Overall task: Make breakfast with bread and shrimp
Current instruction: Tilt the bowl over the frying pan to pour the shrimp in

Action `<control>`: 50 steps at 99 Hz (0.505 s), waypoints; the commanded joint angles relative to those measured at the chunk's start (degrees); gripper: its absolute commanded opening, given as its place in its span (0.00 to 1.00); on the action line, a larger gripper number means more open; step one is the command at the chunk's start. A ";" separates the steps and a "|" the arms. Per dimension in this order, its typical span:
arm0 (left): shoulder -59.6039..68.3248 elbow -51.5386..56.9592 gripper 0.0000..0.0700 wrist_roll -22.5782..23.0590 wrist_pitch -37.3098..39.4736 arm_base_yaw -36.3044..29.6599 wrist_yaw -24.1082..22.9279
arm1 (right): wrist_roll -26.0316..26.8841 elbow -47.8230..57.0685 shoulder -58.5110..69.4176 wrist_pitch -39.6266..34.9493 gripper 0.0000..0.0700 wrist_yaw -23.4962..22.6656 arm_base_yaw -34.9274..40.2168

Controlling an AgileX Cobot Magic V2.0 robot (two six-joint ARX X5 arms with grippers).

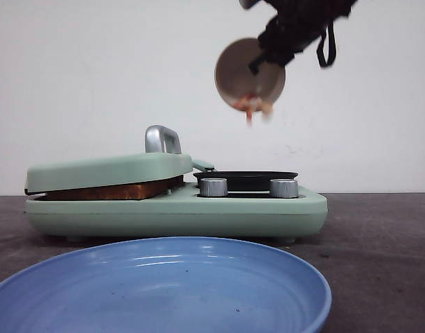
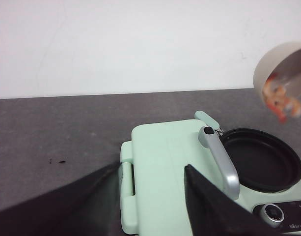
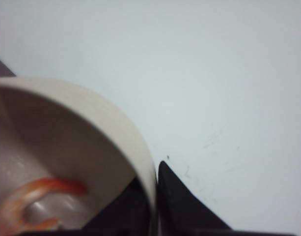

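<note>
My right gripper (image 1: 267, 52) is shut on the rim of a white bowl (image 1: 248, 69), held tipped on its side high above the black round pan (image 1: 245, 179) of the mint-green breakfast maker (image 1: 177, 211). Orange shrimp (image 1: 250, 107) spill at the bowl's lower lip; they also show in the right wrist view (image 3: 37, 194) and the left wrist view (image 2: 280, 101). The bread (image 1: 115, 191) is a browned edge under the closed green lid (image 1: 108, 170). My left gripper (image 2: 152, 196) is open above that lid (image 2: 165, 167), holding nothing.
A large blue plate (image 1: 163, 284) lies at the table's front. The lid has a silver handle (image 1: 162, 139). Two silver knobs (image 1: 213, 187) sit on the maker's front right. A white wall stands behind the dark table (image 1: 378, 236).
</note>
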 commanded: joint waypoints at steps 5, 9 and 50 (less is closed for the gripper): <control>0.31 0.46 0.33 1.16 0.61 -0.22 0.74 | -1.53 -6.78 0.96 14.05 0.00 2.19 0.68; 0.31 0.46 0.33 1.38 0.61 -0.22 1.22 | -2.34 -9.18 1.03 18.99 0.00 2.25 0.96; 0.35 0.46 0.33 1.73 0.72 -0.22 2.32 | -1.92 -12.55 1.27 22.40 0.00 1.97 1.40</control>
